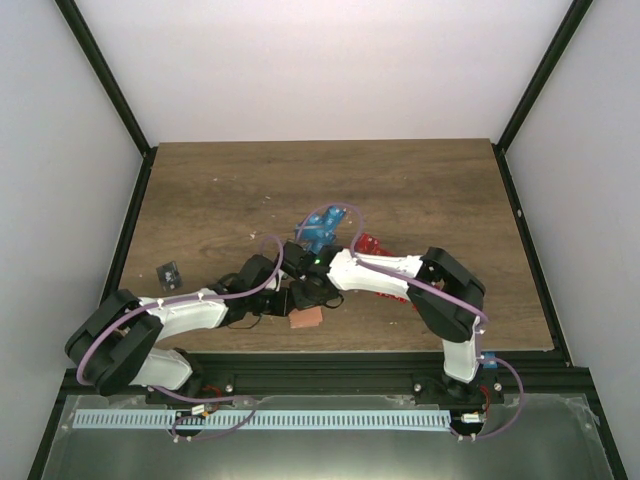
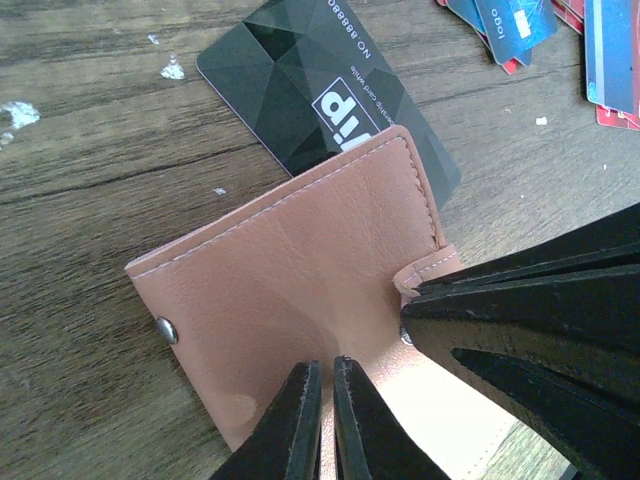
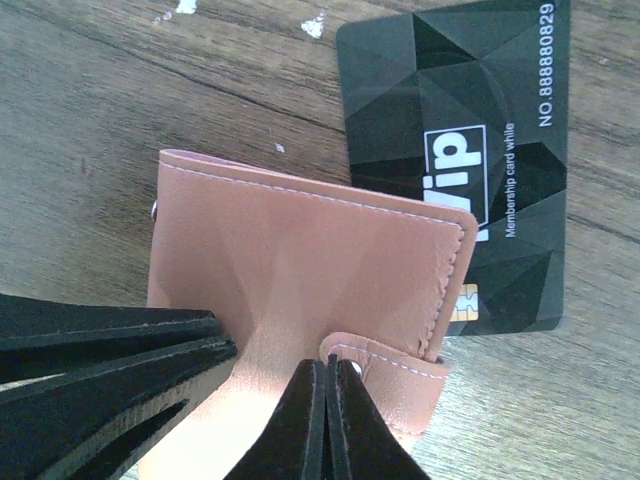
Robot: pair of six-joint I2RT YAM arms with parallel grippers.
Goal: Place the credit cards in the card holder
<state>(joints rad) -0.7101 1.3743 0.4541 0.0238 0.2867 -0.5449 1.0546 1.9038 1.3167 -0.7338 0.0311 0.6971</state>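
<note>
Card holder (image 1: pixel 305 320) nr table (image 1: pixel 220 190) near edge, card heap (image 1: pixel 322 222) just beyond. Tan leather, stitched, atop black card (image 3: pixel 480 150). L gripper (image 2: pixel 327 363) shut on it; R gripper (image 3: pixel 325 362) tips together at tab (image 3: pixel 390 375).

White-black arms (image 1: pixel 375 268), purple cables (image 1: pixel 262 246), black pointed hands (image 2: pixel 326 368).

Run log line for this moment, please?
left end effector: shut on flat tan leather card holder; right end effector: shut at tab; black plastic card: partly covered
</note>
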